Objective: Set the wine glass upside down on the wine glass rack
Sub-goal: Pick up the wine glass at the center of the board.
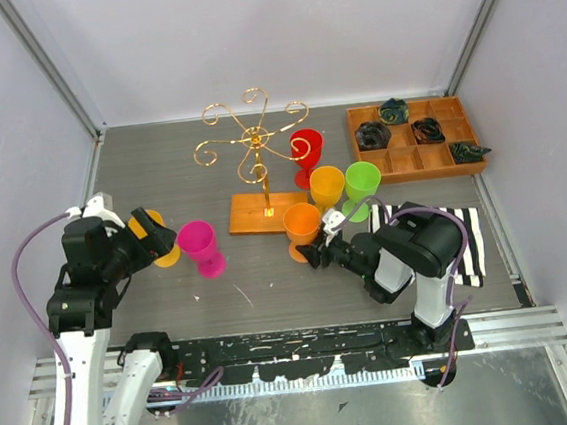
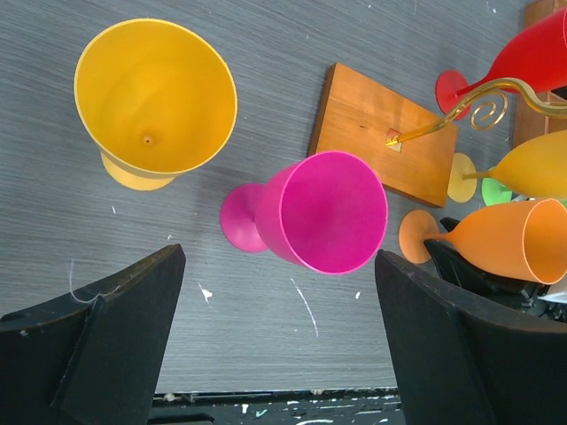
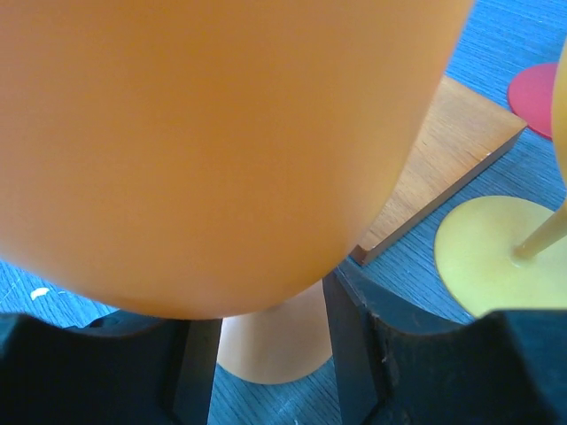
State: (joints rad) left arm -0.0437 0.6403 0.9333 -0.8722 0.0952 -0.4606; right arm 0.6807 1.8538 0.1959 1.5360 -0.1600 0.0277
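Orange wine glass (image 1: pixel 302 223) stem stands between right gripper (image 1: pixel 313 256) fingers, possibly unclenched, I cannot tell; rack (image 1: pixel 257 145) at eleven o'clock.

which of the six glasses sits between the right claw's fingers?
The orange glass, next to the rack base: the right claw straddles its stem just under the bowl. No other glass is at that claw.

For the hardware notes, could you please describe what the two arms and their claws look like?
Both the left arm and right arm have black upper housings on white lower links, each trailed by a looping lilac cable. The left claw and right claw have flat, matte black, scuffed fingers.
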